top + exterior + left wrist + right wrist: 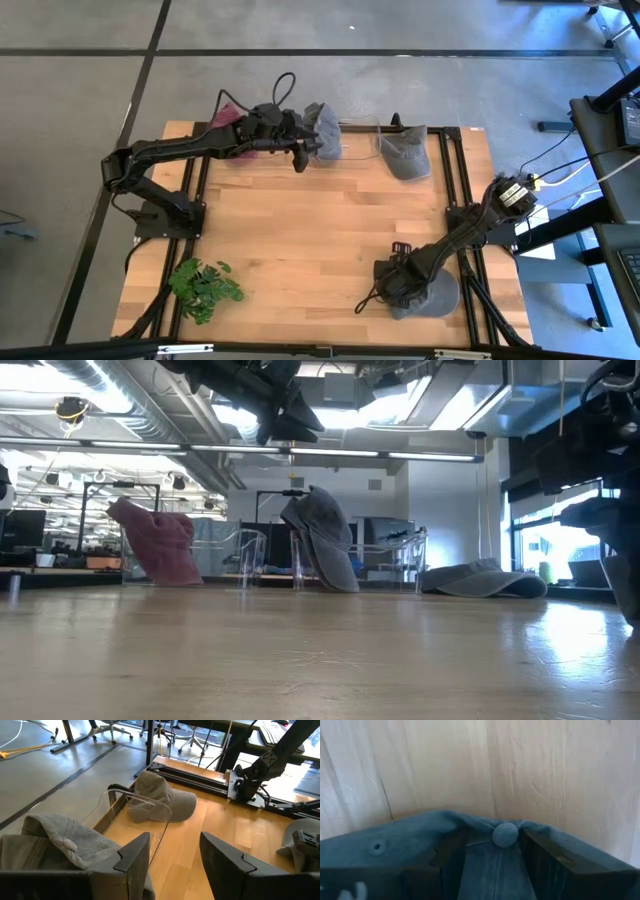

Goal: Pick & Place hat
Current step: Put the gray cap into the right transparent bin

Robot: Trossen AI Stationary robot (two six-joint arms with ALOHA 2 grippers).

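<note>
A blue-grey hat lies on the table at the near right; my right gripper is down on its crown and part open around it. A grey hat sits on a clear stand at the far edge. My left gripper is open and empty just on the near side of this hat. A second grey hat lies on the table to the right of the stand. A pink hat sits at the far left. My right gripper has the top of the blue-grey hat's crown between its two fingers, one on each side of the top button. A raised fold of cloth fills the gap. The fingers come from above, pointing almost straight down. The hat lies on the table.
A green leafy plant lies at the near left corner. Black rails run along the table's right and left sides. The middle of the wooden table is bare. Chairs and desks stand in the room beyond.
</note>
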